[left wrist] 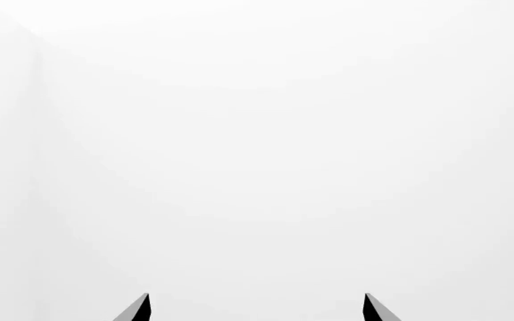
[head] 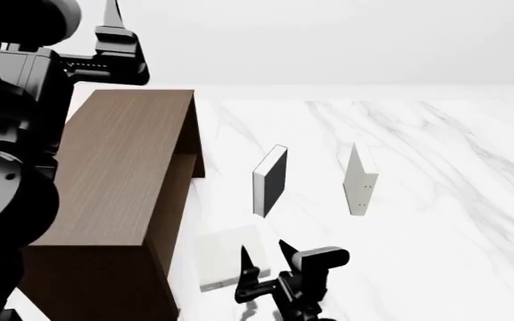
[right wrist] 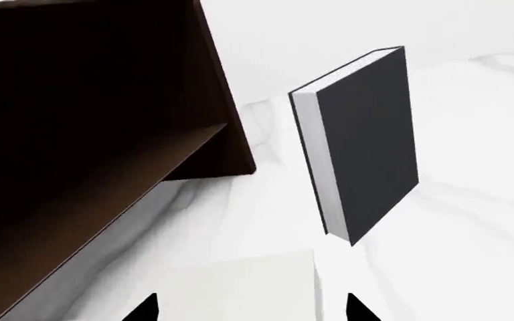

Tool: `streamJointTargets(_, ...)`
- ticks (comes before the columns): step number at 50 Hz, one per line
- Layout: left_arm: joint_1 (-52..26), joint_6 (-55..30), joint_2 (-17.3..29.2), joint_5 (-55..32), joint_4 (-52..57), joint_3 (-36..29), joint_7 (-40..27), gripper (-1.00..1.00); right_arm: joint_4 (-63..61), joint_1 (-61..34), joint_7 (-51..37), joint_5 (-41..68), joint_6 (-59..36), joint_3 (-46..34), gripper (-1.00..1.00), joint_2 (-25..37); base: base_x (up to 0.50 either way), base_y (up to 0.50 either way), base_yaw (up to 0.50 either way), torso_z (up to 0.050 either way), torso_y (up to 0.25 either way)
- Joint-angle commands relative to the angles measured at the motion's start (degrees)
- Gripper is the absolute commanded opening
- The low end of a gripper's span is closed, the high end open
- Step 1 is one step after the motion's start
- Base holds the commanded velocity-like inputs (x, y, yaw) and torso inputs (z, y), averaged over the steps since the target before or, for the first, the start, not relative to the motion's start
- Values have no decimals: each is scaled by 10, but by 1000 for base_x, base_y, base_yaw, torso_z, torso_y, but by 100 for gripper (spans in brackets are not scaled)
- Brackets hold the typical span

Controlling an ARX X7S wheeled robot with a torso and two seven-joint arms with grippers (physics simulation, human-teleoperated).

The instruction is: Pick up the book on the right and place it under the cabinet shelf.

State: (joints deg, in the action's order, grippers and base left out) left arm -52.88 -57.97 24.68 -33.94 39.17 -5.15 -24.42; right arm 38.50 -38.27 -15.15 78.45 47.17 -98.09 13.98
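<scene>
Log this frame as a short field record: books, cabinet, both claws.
cabinet shelf: dark brown, open side facing the books
black book: upright on the marble table
right pale book: upright, untouched
flat pale book: lying beside the cabinet, in front of the right claw
right claw: open, holding nothing
left claw: open, raised, facing blank white

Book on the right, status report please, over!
Left gripper open, empty. Right gripper open, at other pale book. The book standing, untouched. Black book between it and cabinet shelf.
</scene>
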Motion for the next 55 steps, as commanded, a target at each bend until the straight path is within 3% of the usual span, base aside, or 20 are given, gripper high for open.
streamJointTargets(1, -9, -7, 3, -6, 9, 5, -5, 100, -155, -47, -91, -80, 1, -31, 100, 83, 0, 0, 0, 0, 0)
streamJointTargets(10, -37, -30, 3, -17, 22, 3, -13, 100, -279, -102, -186, -151, -28, -47, 100, 160, 0, 0, 0, 0, 0)
streamJointTargets(21, -74, -56, -3, -32, 32, -4, -19, 100, -306, -130, -258, -195, -61, -47, 100, 210, 0, 0, 0, 0, 0)
streamJointTargets(42, -85, -74, 3, -49, 45, -1, -24, 100, -260, -123, -309, -205, -87, -36, 100, 219, 0, 0, 0, 0, 0)
streamJointTargets(55, -84, -74, 3, -57, 45, 9, -29, 100, -261, -123, -314, -210, -87, -29, 100, 222, 0, 0, 0, 0, -119)
